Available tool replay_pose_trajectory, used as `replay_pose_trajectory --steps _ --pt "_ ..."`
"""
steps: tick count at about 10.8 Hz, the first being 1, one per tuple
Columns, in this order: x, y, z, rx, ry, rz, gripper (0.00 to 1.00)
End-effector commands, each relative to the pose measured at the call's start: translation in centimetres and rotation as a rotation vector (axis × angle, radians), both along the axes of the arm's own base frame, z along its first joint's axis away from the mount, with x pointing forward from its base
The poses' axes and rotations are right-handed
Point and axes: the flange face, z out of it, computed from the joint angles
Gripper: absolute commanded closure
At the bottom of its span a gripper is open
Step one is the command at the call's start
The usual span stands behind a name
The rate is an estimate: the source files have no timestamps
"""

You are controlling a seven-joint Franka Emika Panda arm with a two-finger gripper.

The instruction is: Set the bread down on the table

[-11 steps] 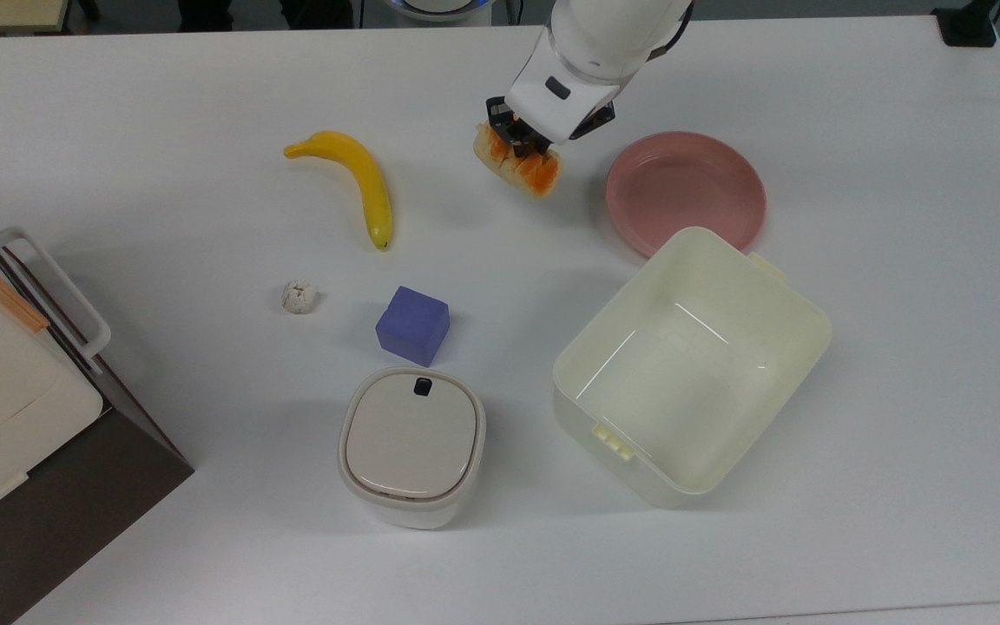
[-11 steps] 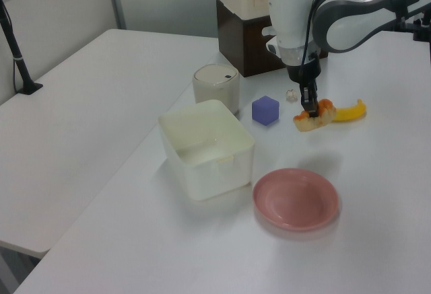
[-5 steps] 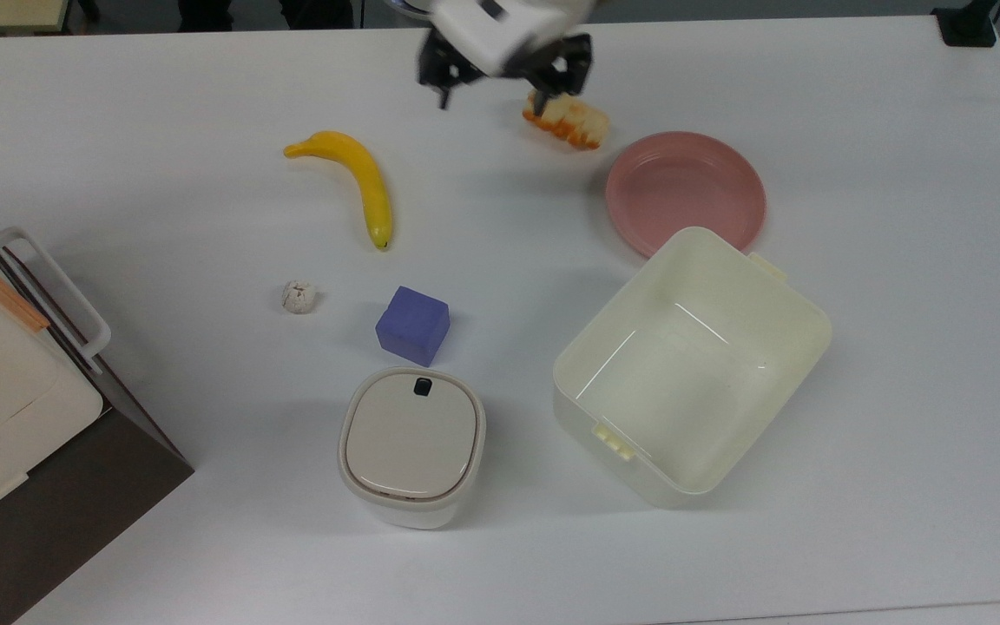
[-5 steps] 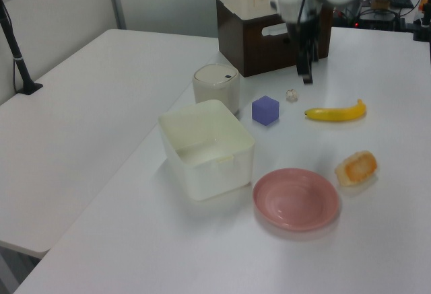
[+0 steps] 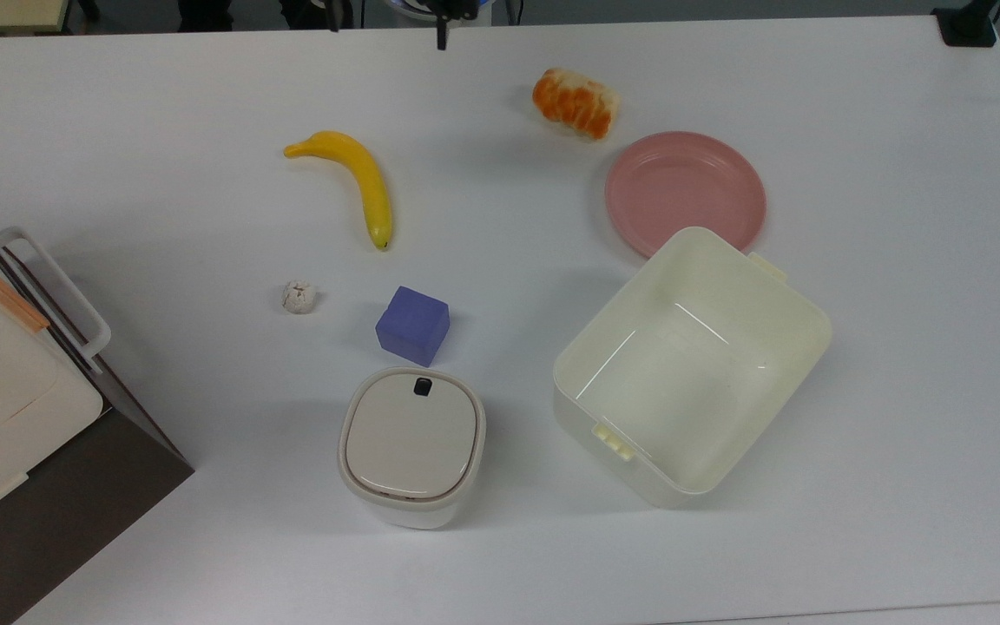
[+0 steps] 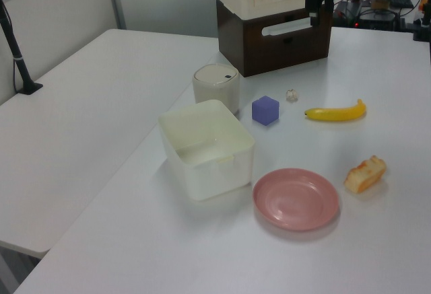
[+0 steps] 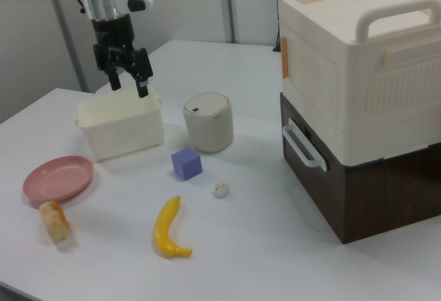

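The bread point(image 5: 575, 102), a pale roll with orange-brown glazed ridges, lies on the white table point(image 5: 899, 130) just beside the pink plate point(image 5: 685, 191), apart from its rim. In the left view the bread point(image 6: 365, 173) rests to the right of the plate point(image 6: 296, 198). In the right view the bread point(image 7: 54, 222) sits at the near left, below the plate point(image 7: 58, 178). My gripper point(image 7: 129, 80) hangs open and empty, high above the table, in front of the cream box and far from the bread.
A banana point(image 5: 361, 182), a whitish lumpy ball point(image 5: 299, 297) and a purple cube point(image 5: 413, 325) lie mid-table. A lidded beige canister point(image 5: 412, 444) and an open cream box point(image 5: 691, 365) stand nearer the front. A cream and brown appliance point(image 5: 5, 391) fills the top view's left edge.
The gripper opened and let go of the bread, then rose and pulled back toward the top view's upper edge. The bread came to rest on the table beside the pink plate.
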Motion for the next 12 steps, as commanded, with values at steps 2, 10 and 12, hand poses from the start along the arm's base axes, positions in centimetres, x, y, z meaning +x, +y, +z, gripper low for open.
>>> replay_pose_trajectory --steps 2,10,12 --pt "-0.2 -3.5 3.2 0.021 -0.064 -0.081 0.00" --pt "1.0 -0.2 3.6 0.085 -0.215 -0.019 0.00" --pt "0.9 -0.1 3.5 0.087 -0.207 -0.018 0.00"
